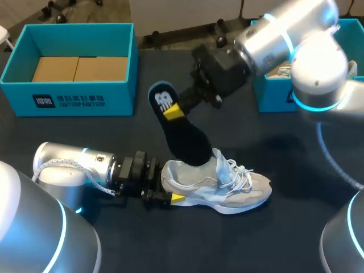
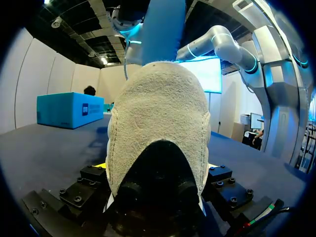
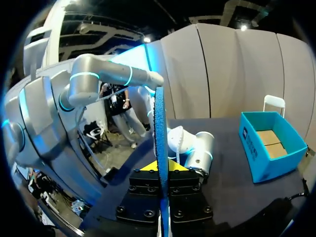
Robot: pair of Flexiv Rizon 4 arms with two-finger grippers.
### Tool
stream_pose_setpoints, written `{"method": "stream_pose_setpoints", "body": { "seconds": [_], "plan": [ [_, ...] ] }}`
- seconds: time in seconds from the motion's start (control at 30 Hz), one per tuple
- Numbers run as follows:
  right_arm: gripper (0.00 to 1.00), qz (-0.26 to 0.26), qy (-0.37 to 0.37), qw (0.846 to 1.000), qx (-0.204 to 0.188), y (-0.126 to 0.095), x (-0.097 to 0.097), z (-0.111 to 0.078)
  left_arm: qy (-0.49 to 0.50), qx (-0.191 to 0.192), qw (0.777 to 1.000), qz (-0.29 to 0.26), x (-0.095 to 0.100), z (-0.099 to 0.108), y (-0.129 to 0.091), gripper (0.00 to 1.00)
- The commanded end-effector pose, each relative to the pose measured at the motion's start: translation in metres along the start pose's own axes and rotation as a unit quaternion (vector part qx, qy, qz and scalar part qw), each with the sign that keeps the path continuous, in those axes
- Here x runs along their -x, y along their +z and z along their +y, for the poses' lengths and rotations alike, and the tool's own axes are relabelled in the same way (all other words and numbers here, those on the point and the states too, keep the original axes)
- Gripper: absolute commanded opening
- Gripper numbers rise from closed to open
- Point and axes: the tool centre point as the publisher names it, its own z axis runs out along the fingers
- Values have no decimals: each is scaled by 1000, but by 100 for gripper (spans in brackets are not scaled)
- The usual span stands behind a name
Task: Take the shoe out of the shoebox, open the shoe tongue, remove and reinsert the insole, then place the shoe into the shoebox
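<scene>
The shoe (image 1: 219,185), a grey and white trainer, lies on its sole near the middle of the dark desk (image 1: 284,239), heel to the left and toe to the right, its laces loose over the tongue. It is out of the shoebox (image 1: 68,99), the teal box that stands at the far left, well apart from it, with brown card lying in its bottom.

The left arm (image 1: 74,162) comes in low along the desk from the left, and the left jaws are pinching the heel of the shoe from both sides; one yellow fingertip (image 1: 177,198) shows against the heel's near side. In the left wrist view the fuzzy heel (image 2: 158,113) fills the space between the two black fingers.

The right arm (image 1: 284,40) reaches in from the far right, over the shoe. The right jaws are pressed onto the insole (image 1: 182,131), black on top with a white mark at its heel end, gripping it about a third of the way down from that end. The insole stands tilted, its heel end raised toward the far left and its toe end just above the shoe's opening. Seen from the right wrist it is edge-on (a thin blue strip (image 3: 160,128)), held tight between the yellow tips (image 3: 148,167).

A second teal box (image 1: 273,96) sits at the far right, partly hidden behind the right arm, with something pale inside that I cannot make out.
</scene>
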Motion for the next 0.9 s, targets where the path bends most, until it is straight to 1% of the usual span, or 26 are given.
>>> {"method": "stream_pose_setpoints", "body": {
  "seconds": [0.03,0.07,0.1,0.13,0.6,0.67,0.77,0.83,0.87,0.9],
  "plan": [
    [0,-43,20,999,14,-25,-18,17,0,0,1000,0,2,3,1,0],
    [0,-54,34,997,48,-31,-22,20,0,0,1000,0,2,3,1,0],
    [0,-53,43,996,64,-36,-27,23,0,0,1000,0,2,3,1,0],
    [0,-61,44,996,48,-41,-34,29,0,0,1000,0,2,3,1,0],
    [0,-61,44,996,48,-41,-34,29,0,0,1000,0,2,3,1,0],
    [0,-83,56,992,77,-52,-39,31,0,0,1000,0,2,3,1,0],
    [0,-115,99,983,99,-72,-53,34,0,0,1000,0,2,3,1,0],
    [0,-121,119,979,112,-83,-62,36,0,0,1000,0,2,3,1,0],
    [0,-127,126,976,125,-89,-67,37,0,0,1000,0,2,3,1,0],
    [0,-122,132,973,148,-94,-71,38,0,0,1000,0,2,3,1,0]
  ]
}}
